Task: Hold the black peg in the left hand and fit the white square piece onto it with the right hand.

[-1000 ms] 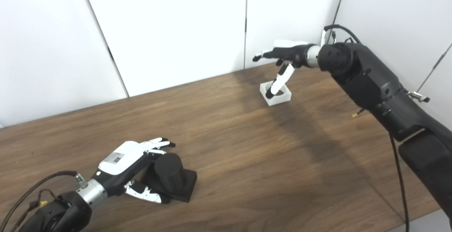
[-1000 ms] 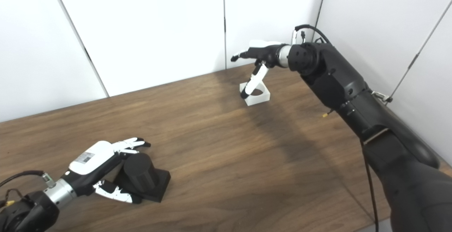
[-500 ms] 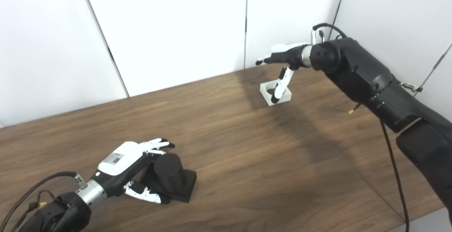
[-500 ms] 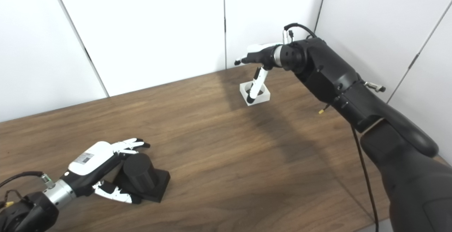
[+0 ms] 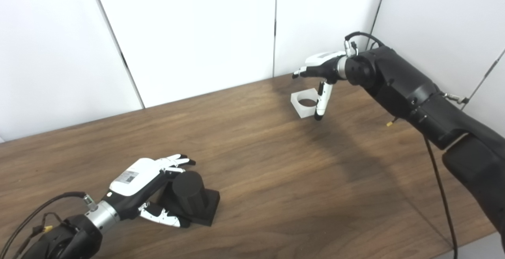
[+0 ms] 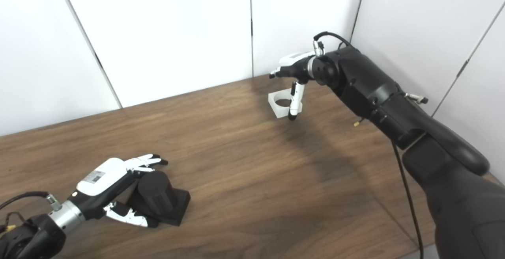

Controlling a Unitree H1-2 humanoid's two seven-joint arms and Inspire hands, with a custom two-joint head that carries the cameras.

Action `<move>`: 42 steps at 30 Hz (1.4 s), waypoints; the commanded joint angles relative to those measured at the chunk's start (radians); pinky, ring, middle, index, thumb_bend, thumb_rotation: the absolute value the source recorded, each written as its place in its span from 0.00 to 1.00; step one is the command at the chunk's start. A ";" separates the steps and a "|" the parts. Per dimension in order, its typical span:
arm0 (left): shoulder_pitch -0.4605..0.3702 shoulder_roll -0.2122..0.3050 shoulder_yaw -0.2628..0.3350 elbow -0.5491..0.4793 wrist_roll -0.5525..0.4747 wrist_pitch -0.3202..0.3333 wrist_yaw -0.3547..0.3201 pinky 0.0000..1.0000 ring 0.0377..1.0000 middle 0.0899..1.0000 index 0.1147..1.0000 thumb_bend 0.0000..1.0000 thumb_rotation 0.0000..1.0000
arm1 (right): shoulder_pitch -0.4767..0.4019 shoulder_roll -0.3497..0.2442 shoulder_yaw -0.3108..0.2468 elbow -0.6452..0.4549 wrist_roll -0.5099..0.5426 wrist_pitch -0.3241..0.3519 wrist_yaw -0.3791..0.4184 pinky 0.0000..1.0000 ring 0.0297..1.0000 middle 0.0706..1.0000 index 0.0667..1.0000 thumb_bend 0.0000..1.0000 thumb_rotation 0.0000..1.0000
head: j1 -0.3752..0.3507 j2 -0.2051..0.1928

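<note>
The black peg [image 5: 188, 191], a short cylinder on a square black base, stands at the near left of the table. My left hand [image 5: 138, 178] lies against it. Its fingers [image 5: 175, 159] stretch behind the cylinder and its thumb [image 5: 163, 218] lies along the front of the base, spread and not closed. The white square piece [image 5: 301, 111] with a round hole lies at the far right near the wall. My right hand [image 5: 321, 62] hovers over it, open. Its thumb [image 5: 320, 103] points down at the piece's right front corner and its fingers [image 5: 300, 72] reach out above the back edge.
The wooden table [image 5: 276, 180] meets white wall panels [image 5: 197, 34] right behind the white piece. My right arm [image 5: 414, 93] crosses the right side of the table with a thin cable [image 5: 440, 188] hanging from it. The table's front edge shows at the bottom right.
My right hand has come lower and shifted right. Its thumb has moved to the right above the white piece and now stands at the piece's right front corner. My left hand and the peg have not moved.
</note>
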 commanded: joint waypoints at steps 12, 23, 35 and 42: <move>0.046 0.045 -0.029 0.030 0.073 0.016 -0.085 0.89 0.94 0.89 0.42 0.52 0.06 | -0.042 -0.004 -0.011 0.021 -0.045 -0.023 -0.063 1.00 0.99 0.98 0.94 0.95 0.27 | 0.004 0.007; 0.052 0.044 -0.024 0.023 0.065 0.018 -0.091 0.88 0.93 0.89 0.42 0.52 0.06 | 0.004 0.019 -0.005 0.050 -0.088 -0.020 -0.126 1.00 0.96 0.95 0.92 0.92 0.27 | 0.008 0.013; 0.060 0.047 -0.013 -0.001 0.065 0.028 -0.111 0.89 0.94 0.90 0.42 0.52 0.06 | 0.026 0.043 -0.001 0.100 -0.098 -0.029 -0.181 0.99 0.95 0.94 0.89 0.90 0.28 | 0.017 0.023; 0.062 0.044 -0.005 0.003 0.064 0.023 -0.103 0.89 0.94 0.89 0.42 0.52 0.06 | 0.038 0.050 0.005 0.130 -0.092 -0.043 -0.221 0.96 0.93 0.92 0.81 0.87 0.26 | 0.019 0.024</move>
